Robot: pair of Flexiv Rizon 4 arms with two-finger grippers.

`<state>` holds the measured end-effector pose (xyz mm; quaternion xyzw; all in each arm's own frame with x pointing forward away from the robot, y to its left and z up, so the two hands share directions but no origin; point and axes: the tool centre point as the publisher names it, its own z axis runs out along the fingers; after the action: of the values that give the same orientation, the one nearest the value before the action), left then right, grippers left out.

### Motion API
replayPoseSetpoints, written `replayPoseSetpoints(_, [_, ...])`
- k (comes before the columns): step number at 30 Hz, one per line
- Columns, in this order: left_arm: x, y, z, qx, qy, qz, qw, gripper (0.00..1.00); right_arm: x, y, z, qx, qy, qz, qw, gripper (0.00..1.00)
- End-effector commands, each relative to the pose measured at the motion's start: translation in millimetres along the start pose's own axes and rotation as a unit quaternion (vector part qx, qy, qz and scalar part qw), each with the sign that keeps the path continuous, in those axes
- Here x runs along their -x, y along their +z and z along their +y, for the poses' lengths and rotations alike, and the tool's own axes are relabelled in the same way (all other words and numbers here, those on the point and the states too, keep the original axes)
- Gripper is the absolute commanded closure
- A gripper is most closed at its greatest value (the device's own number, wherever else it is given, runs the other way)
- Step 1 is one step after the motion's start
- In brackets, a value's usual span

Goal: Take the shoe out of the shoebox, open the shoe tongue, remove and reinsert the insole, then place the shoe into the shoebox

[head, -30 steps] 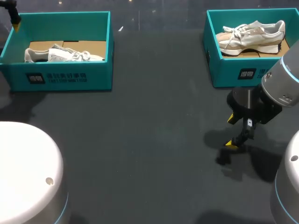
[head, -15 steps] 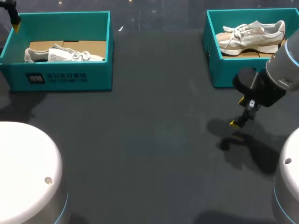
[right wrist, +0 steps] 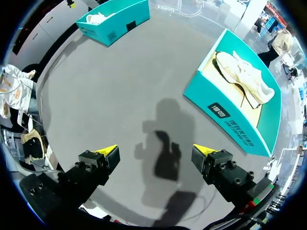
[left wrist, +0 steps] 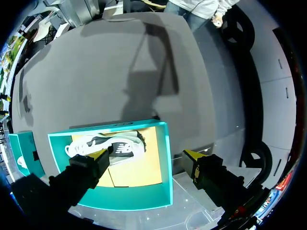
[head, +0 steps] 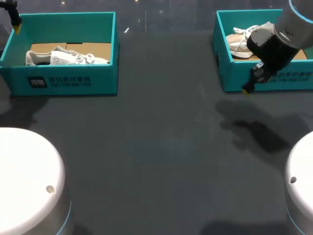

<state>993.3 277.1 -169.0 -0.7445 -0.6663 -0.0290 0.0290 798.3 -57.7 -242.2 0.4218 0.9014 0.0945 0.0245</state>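
step one, shoe not yet out: my right gripper hangs released at the upper-right shoebox front wall, shoe lying inside; next, i reckon, clear the wall and descend onto it.

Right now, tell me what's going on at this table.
Nothing is being handled yet. Both pincers are open and empty. The right pincer hangs over the table just in front of the right shoebox, where a beige shoe lies inside. The left pincer hovers at the far outer corner of the left shoebox, which holds a white shoe. Neither shoe has been taken out.
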Motion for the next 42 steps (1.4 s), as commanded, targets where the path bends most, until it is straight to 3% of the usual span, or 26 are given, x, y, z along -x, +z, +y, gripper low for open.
replayPoseSetpoints(1, [-0.2, 0, -1, 0.001, 0.000, 0.001, 1.000, 0.00, -2.1, 1, 4.5, -0.036, 0.002, -0.004, 0.999, 0.00])
replayPoseSetpoints(7, [-0.2, 0, -1, 0.001, 0.000, 0.001, 1.000, 0.00, -2.1, 1, 4.5, -0.036, 0.002, -0.004, 0.999, 0.00])
replayPoseSetpoints(9, [-0.2, 0, -1, 0.001, 0.000, 0.001, 1.000, 0.00, 14.8, -3, 8.2, -0.044, 0.042, -0.010, 0.998, 0.00])
replayPoseSetpoints(17, [-0.2, 0, -1, 0.001, 0.000, 0.001, 1.000, 0.00, 62.7, -16, 15.3, -0.103, 0.085, -0.049, 0.990, 0.00])
replayPoseSetpoints(26, [-0.2, 0, -1, 0.001, 0.000, 0.001, 1.000, 0.00, 106.0, -31, 15.8, -0.122, 0.146, -0.069, 0.979, 0.00])
replayPoseSetpoints(37, [-0.2, 0, -1, 0.001, 0.000, 0.001, 1.000, 0.00, 106.0, -31, 15.8, -0.122, 0.146, -0.069, 0.979, 0.00])
replayPoseSetpoints(39, [-0.2, 0, -1, 0.001, 0.000, 0.001, 1.000, 0.00, 119.8, -26, 26.7, -0.151, 0.191, -0.074, 0.967, 0.00])
replayPoseSetpoints(42, [-0.2, 0, -1, 0.001, 0.000, 0.001, 1.000, 0.00, 134.0, -30, 46.6, -0.142, 0.215, -0.096, 0.962, 0.00])
